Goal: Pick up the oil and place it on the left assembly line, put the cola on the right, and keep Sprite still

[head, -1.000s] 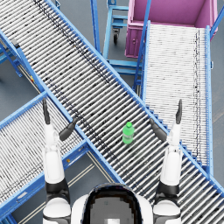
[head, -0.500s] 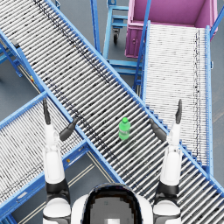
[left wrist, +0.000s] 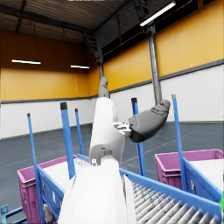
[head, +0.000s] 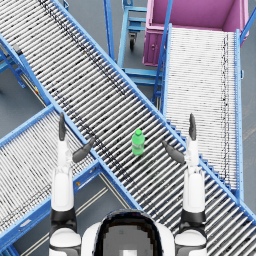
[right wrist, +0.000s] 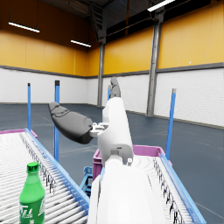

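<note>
A green Sprite bottle stands upright on the rollers of the long diagonal conveyor, between my two hands. It also shows in the right wrist view as the green bottle. My left hand is raised over the conveyor's near edge, fingers spread, holding nothing; the left wrist view shows this hand against the hall. My right hand is up to the bottle's right, also empty with fingers apart, seen as the hand in its wrist view. No oil or cola is in view.
A left roller line branches off below the diagonal conveyor, and a right roller line runs up to a purple bin. Blue frame rails border all lines. Purple crates stand beside the rollers.
The Sprite bottle has travelled along the diagonal conveyor toward the upper left, a short way. Both hands have moved slightly inward.
</note>
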You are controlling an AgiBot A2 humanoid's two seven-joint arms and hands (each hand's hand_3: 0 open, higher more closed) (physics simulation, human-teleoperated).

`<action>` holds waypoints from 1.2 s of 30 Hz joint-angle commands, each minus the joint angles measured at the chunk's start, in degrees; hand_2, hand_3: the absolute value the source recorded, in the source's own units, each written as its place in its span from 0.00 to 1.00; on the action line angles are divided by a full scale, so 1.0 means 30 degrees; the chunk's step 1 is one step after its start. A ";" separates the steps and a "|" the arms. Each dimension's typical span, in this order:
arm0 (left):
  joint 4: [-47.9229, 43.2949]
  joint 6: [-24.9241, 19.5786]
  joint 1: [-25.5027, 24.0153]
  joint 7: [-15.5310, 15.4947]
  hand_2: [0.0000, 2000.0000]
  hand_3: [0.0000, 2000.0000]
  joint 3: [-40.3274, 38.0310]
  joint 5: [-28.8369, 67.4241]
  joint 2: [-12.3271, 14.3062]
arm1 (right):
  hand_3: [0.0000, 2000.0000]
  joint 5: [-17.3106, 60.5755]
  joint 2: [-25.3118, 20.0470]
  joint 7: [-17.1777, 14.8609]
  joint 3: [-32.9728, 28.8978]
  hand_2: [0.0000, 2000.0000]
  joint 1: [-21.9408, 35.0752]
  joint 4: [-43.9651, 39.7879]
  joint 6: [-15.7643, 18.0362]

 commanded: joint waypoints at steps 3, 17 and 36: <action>0.0218 0.0238 -0.0349 0.0237 0.00 0.00 0.0699 -0.1525 -0.0435 | 0.00 -0.1314 0.0436 -0.0238 0.0775 0.00 -0.0150 -0.0055 0.0235; 0.1118 0.1206 -0.1768 0.1203 0.00 0.00 0.3558 -0.7753 -0.2205 | 0.00 -0.6679 0.2212 -0.1207 0.3940 0.00 -0.0755 -0.0288 0.1192; 0.1149 0.1242 -0.1814 0.1238 0.00 0.00 0.3665 -0.7978 -0.2262 | 0.00 -0.6873 0.2270 -0.1242 0.4058 0.00 -0.0775 -0.0296 0.1227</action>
